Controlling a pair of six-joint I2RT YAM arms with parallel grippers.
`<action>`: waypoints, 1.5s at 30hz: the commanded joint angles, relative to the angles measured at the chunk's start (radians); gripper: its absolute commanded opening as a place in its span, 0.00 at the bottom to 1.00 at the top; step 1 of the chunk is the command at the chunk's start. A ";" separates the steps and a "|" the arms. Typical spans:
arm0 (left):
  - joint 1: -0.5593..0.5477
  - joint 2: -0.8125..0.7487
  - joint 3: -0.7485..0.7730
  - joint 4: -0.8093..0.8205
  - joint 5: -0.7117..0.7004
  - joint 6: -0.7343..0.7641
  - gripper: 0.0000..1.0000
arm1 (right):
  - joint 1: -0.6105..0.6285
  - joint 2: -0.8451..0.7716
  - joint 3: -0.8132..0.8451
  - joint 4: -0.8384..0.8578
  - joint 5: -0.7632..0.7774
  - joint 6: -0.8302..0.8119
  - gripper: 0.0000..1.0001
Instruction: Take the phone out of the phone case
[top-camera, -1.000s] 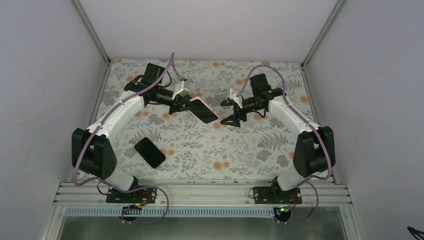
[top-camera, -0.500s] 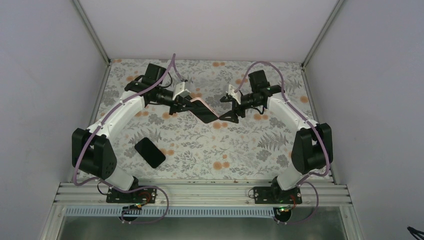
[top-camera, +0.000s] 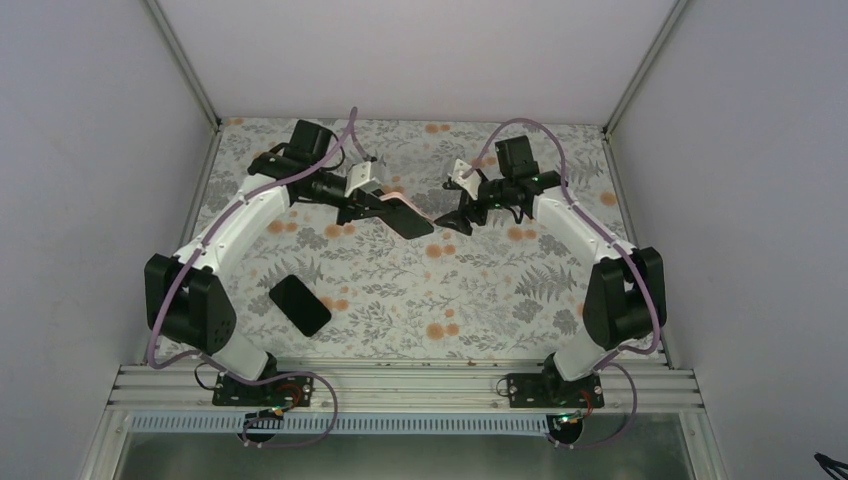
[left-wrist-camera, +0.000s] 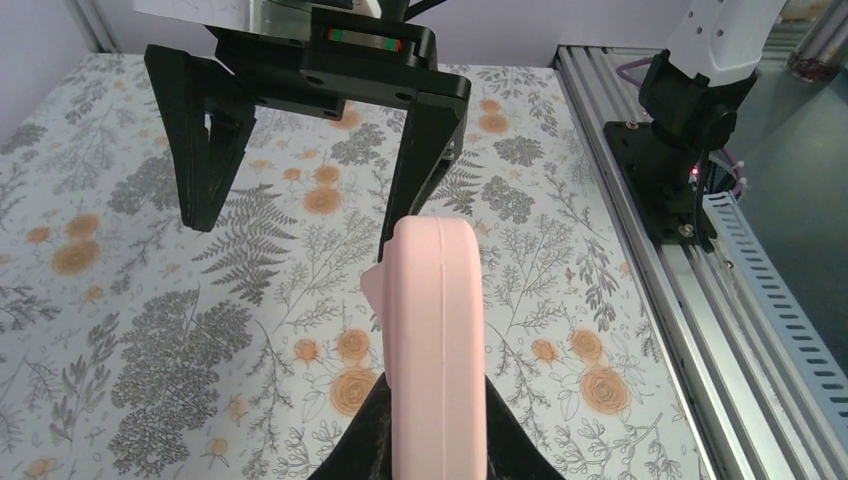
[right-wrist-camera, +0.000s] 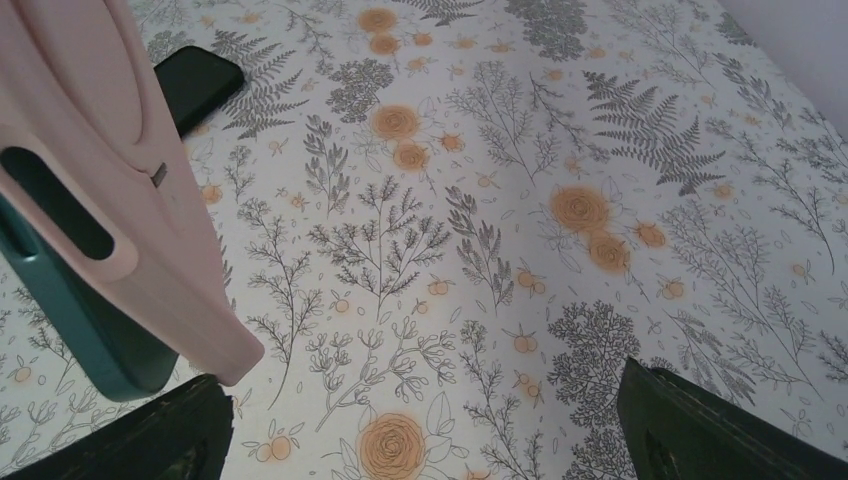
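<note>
My left gripper (top-camera: 383, 207) is shut on a pink phone case (top-camera: 396, 203) and holds it above the back middle of the table. The phone's dark screen (top-camera: 410, 221) faces up in the top view. Seen from the left wrist, the case's pink edge (left-wrist-camera: 437, 330) stands upright between my fingers. My right gripper (top-camera: 453, 210) is open just right of the case's free end, its fingers (left-wrist-camera: 208, 150) spread wide and apart from it. From the right wrist, the case (right-wrist-camera: 120, 190) fills the left, and the phone's teal body (right-wrist-camera: 75, 330) shows beside its lower corner.
A second black phone (top-camera: 300, 305) lies flat on the floral table (top-camera: 480, 300) near the left arm, also seen at the top left of the right wrist view (right-wrist-camera: 197, 85). Grey walls enclose the table. An aluminium rail (left-wrist-camera: 640, 260) runs along its near edge.
My right gripper has moved back, closing in on the case's free end. The left gripper and case stayed almost in place. Both jaws kept their state.
</note>
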 joint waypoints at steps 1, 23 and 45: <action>-0.032 -0.008 0.041 -0.074 0.253 0.015 0.02 | -0.014 0.000 0.031 0.116 0.125 0.014 0.97; -0.017 0.026 0.060 0.060 0.334 -0.144 0.02 | 0.171 -0.112 -0.085 0.247 0.343 0.139 0.96; -0.020 0.059 0.058 0.336 0.249 -0.338 0.02 | 0.279 0.036 0.234 -0.305 -0.293 -0.096 0.97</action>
